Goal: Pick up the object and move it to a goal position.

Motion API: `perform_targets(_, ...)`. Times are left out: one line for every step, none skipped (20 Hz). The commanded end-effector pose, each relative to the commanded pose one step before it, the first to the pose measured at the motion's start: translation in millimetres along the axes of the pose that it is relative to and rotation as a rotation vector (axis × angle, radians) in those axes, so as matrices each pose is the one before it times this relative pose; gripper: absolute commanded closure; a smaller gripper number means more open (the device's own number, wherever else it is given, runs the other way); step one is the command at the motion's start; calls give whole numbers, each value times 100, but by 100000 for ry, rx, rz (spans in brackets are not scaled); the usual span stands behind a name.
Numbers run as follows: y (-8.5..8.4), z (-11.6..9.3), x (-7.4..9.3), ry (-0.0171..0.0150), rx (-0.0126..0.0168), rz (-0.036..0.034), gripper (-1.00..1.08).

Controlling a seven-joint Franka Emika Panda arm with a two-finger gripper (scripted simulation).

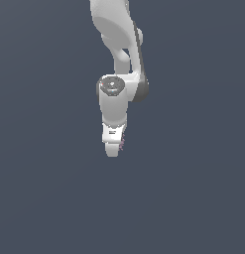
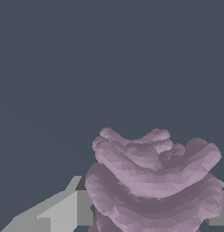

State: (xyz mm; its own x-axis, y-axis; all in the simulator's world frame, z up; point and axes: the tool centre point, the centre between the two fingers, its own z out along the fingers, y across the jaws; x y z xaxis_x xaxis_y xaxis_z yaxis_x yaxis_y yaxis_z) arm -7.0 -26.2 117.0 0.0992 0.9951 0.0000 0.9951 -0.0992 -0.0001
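the pale pink-purple object (image 2: 152, 181) fills the lower right of the wrist view, a lumpy mass of twisted, overlapping ridges wedged between the grey fingers (image 2: 63, 210) (one at each side). in the exterior view the white gripper (image 1: 113, 146) points down, closed around it, only a pink sliver showing.

Lumpy pink-purple object (image 2: 154, 186) seen close up, flanked by grey gripper (image 2: 149, 213) fingers (image 2: 63, 210), set against plain dark grey-blue background (image 2: 86, 68)
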Motion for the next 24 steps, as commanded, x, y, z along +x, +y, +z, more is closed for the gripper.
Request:
perform_targets(313, -2459, 524, 59, -50, -86, 108)
perform_targets(144, -1066, 213, 0, 0, 0, 108)
perform_targets(152, -1088, 218, 0, 0, 0, 108)
perform_targets(154, -1054, 219, 41, 20, -18, 108)
perform_targets(147, -1015, 205, 0, 0, 0, 108)
perform_targets(145, -949, 189, 44, 19, -6, 108)
perform_targets(138, -899, 182, 0, 0, 0, 108)
perform_targets(135, -836, 169, 0, 0, 0, 108)
perform_targets(132, -770, 156, 0, 0, 0, 108)
perform_targets(127, -705, 142, 0, 0, 0, 108)
perform_targets(126, -640, 91, -12, 7, 68, 108)
perform_targets(112, -587, 118, 0, 0, 0, 108)
perform_targets(103, -529, 107, 0, 0, 0, 108)
perform_targets(93, -472, 95, 0, 0, 0, 108)
perform_targets(87, -414, 55, -35, -2, 59, 108)
perform_targets(75, -358, 72, 0, 0, 0, 108)
perform_targets(67, -301, 60, 0, 0, 0, 108)
perform_targets(61, -243, 31, -28, -3, 40, 108)
perform_targets(52, -186, 37, 0, 0, 0, 108)
perform_targets(44, -129, 26, 0, 0, 0, 108)
perform_targets(37, -72, 14, 0, 0, 0, 108)
perform_targets(32, -16, -13, -51, -6, 46, 108)
perform_targets(23, 40, -8, 0, 0, 0, 108)
perform_targets(7, 31, -6, 0, 0, 0, 108)
